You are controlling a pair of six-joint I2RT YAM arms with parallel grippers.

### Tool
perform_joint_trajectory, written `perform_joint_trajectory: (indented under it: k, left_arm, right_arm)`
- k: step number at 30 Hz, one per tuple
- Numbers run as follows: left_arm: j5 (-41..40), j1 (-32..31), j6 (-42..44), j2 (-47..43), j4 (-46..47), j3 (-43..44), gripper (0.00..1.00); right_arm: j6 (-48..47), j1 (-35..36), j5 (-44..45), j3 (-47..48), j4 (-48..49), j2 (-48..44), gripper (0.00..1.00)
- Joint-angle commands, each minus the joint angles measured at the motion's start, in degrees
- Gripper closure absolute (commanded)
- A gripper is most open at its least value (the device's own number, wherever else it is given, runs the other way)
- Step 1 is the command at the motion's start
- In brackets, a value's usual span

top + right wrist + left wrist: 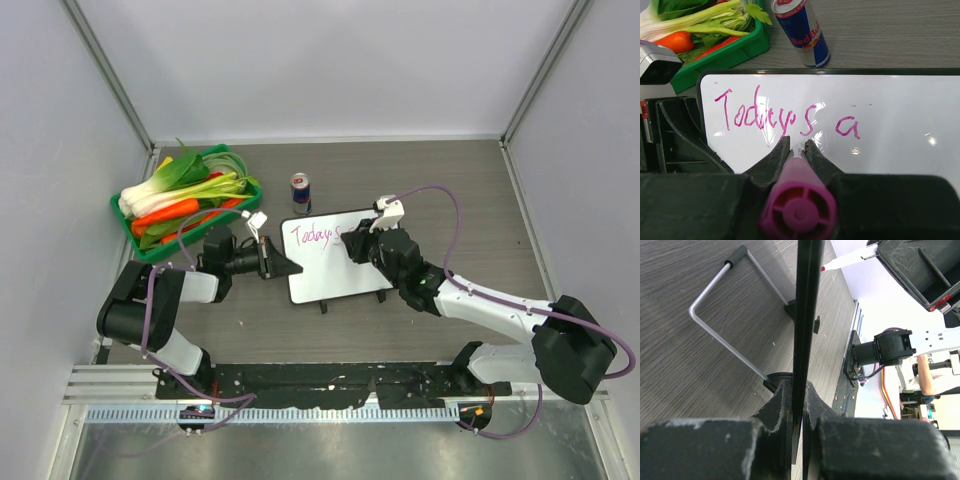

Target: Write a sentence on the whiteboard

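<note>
The whiteboard [335,272] sits with a can [300,192] just behind it. The left gripper [283,266] reaches in low from the board's left, its jaws pinching that edge. The right gripper [797,148] leans over the board's right part, its jaws pinching a pink marker [797,205] just below the sentence [785,117].

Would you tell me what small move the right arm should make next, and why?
Probably set the marker tip on bare whiteboard right of the sentence and start the next word: it stops at "Today's a", and the left fingers clamp the board's edge.
</note>
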Motion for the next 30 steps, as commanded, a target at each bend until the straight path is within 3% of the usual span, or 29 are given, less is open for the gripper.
perform_joint_trajectory:
  k: [1, 30]
  left_arm:
    - [-3.6, 0.0, 1.7, 1.3, -3.8, 0.6, 1.0]
    - [-3.6, -0.1, 1.7, 1.4, -3.8, 0.6, 1.0]
  right_arm:
    - [-0.2, 0.3, 1.0, 1.8, 1.4, 0.4, 0.99]
    - [1.4, 0.3, -4.3, -1.2, -3.3, -2.7, 0.99]
